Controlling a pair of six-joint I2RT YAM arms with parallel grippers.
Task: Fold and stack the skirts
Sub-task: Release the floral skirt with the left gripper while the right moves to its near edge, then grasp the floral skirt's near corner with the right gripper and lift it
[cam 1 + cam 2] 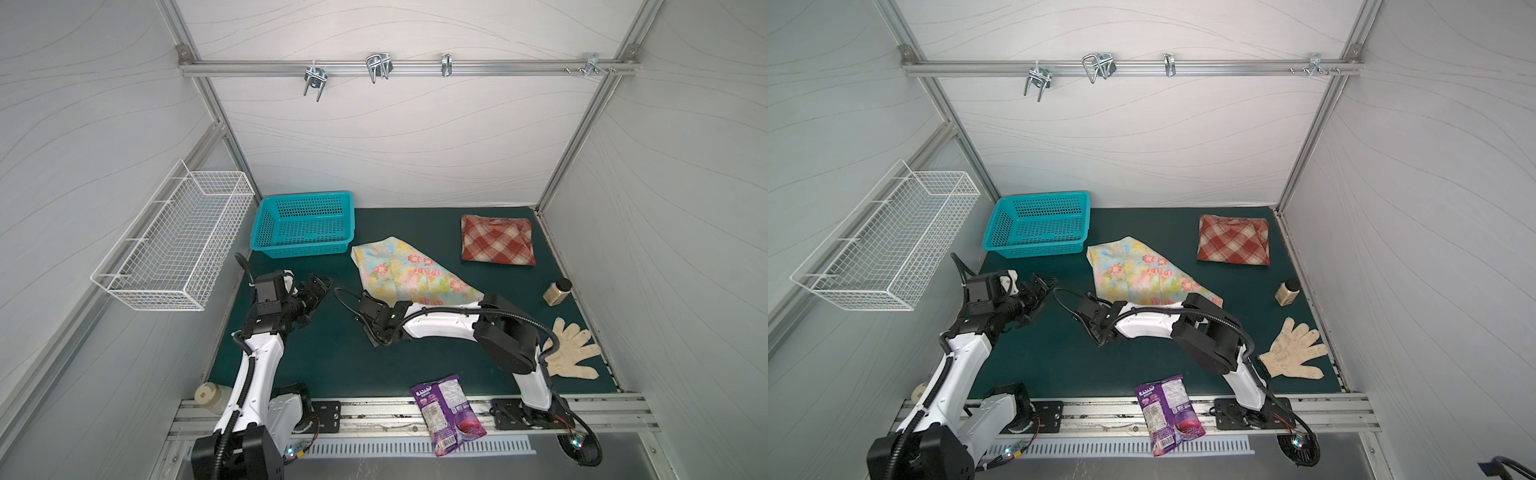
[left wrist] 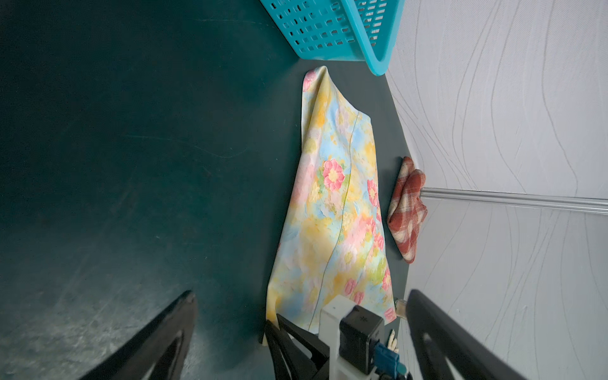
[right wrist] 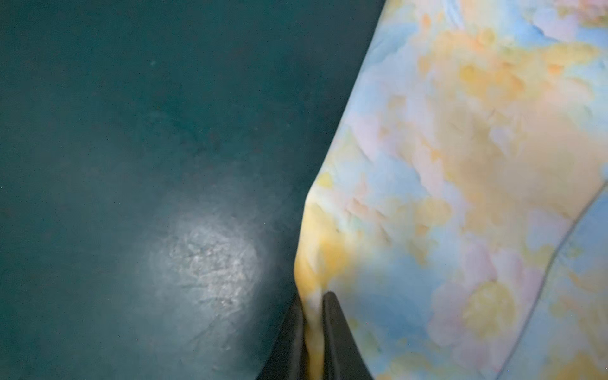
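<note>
- Plaid skirt (image 1: 497,240) sat at about 1 o'clock on the counter (image 1: 332,357), by the far right corner. It looked folded into a compact rectangle, so I judged that one done apart from the stacking.
- Floral skirt (image 1: 409,270) lay mid-counter toward 12 o'clock, well apart from the plaid one. It was spread in a long wedge, not a tidy fold.
- Right pincer (image 3: 314,296) was pressed together on a bunched edge of the floral skirt, at that skirt's 7 o'clock side. The cloth ran down between the jaws in the right wrist view.
- Left pincer (image 1: 318,284) was spread wide and held nothing. It sat off the floral skirt's 9 o'clock side, aimed toward it.
- Progress, my read: roughly halfway. What was left was to fold the floral skirt and then set one skirt on the other. There was no stack yet.
- Hidden: in both top views the right arm's wrist covered its pincer and the skirt's near edge, so the grip showed only in the wrist views, the right one soft.
- I couldn't tell how many layers were pinched.
- The plaid skirt's layers couldn't be counted either. The left wrist view showed only its edge.
- Glove (image 1: 571,347) lay at 4 o'clock, untouched.
</note>
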